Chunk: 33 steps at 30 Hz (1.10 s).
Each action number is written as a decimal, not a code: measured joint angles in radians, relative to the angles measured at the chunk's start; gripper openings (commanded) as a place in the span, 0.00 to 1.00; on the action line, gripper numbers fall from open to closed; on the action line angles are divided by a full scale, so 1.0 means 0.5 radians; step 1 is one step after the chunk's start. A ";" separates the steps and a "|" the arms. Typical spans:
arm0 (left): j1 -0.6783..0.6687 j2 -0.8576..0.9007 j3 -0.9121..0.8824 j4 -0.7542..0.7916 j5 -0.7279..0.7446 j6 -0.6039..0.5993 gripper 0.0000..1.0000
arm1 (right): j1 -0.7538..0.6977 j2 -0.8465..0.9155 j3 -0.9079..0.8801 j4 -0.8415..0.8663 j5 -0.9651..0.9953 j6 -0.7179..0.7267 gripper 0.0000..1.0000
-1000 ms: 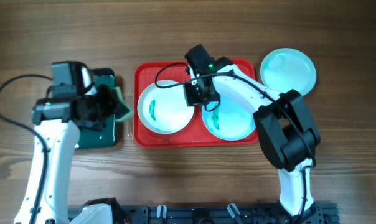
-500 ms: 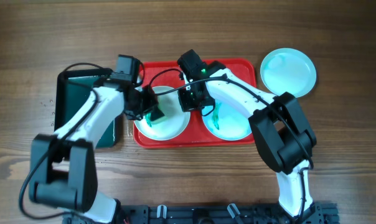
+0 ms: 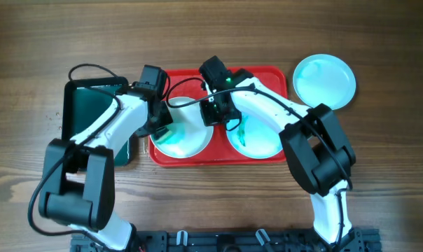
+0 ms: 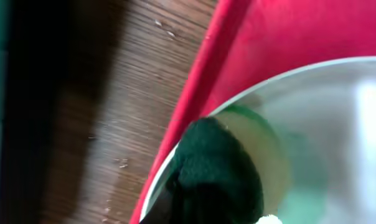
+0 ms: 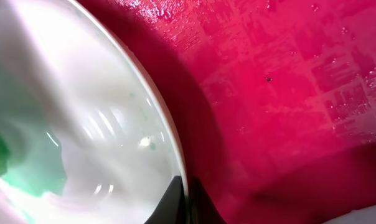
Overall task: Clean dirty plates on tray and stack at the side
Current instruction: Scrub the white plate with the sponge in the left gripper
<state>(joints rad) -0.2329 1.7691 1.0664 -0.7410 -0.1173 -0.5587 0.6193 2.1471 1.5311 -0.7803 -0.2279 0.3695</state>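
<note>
The left fingers (image 3: 165, 130) pinch a fuzzy dark-green sponge (image 4: 216, 168) on the glossy round white plate (image 3: 194, 140), its thin rim clamped by the right fingers (image 5: 182, 205), in the wet red plastic tray (image 5: 287, 93).

We see the red tray (image 3: 222, 159) lying flat at the upper middle of the frame, its long side running left to right. In its left half sits the white plate (image 3: 194, 133), with green smeared across its lower left part. In its right half sits an aqua plate (image 3: 262, 143), a green streak near its left side. The other aqua plate (image 3: 324, 80), plain and pale, lies on the surface (image 3: 379, 175) at the upper right, just beside the tray's corner.
</note>
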 measured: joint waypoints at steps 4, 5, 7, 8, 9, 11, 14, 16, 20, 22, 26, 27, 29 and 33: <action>0.020 -0.118 -0.020 -0.008 0.063 0.000 0.04 | 0.006 0.000 0.000 0.006 0.001 0.001 0.04; 0.023 -0.127 -0.020 0.002 0.115 -0.001 0.04 | 0.006 0.000 0.000 0.007 0.001 0.000 0.04; 0.026 -0.128 -0.038 0.089 0.296 0.000 0.04 | 0.006 0.000 0.000 0.006 0.001 0.000 0.04; 0.021 -0.128 -0.062 0.152 0.395 0.000 0.04 | 0.006 0.000 0.000 0.006 0.001 0.000 0.04; 0.013 -0.123 -0.082 0.202 0.459 0.000 0.04 | 0.006 0.000 0.000 0.006 0.001 0.000 0.04; -0.005 -0.092 -0.118 0.241 0.558 0.000 0.04 | 0.006 0.000 0.000 0.006 0.001 0.000 0.04; -0.010 -0.063 -0.144 0.240 0.577 -0.001 0.04 | 0.006 0.000 0.000 0.005 0.001 0.000 0.04; -0.017 -0.063 -0.145 0.207 0.465 0.000 0.04 | 0.006 0.000 0.000 0.004 0.001 -0.001 0.04; -0.022 -0.084 -0.127 -0.037 0.066 -0.007 0.04 | 0.006 0.000 0.000 0.004 0.001 -0.001 0.04; -0.030 -0.123 -0.100 -0.171 -0.071 -0.045 0.04 | 0.014 0.000 0.000 0.015 -0.015 0.000 0.04; -0.018 -0.448 -0.043 -0.320 -0.330 -0.137 0.04 | 0.030 0.000 0.001 0.019 -0.014 -0.009 0.04; -0.009 -0.552 -0.033 -0.310 -0.340 -0.147 0.04 | 0.030 0.000 0.005 0.014 -0.014 -0.018 0.04; 0.034 -0.786 -0.021 -0.305 -0.308 -0.162 0.04 | 0.030 0.000 0.020 -0.002 -0.007 -0.062 0.04; 0.290 -1.056 0.002 -0.315 -0.122 -0.181 0.04 | 0.036 -0.079 0.124 -0.110 0.217 -0.144 0.04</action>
<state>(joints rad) -0.0879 1.2411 1.0672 -0.8986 -0.1783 -0.6491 0.6373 2.1075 1.5932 -0.8352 -0.1196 0.2974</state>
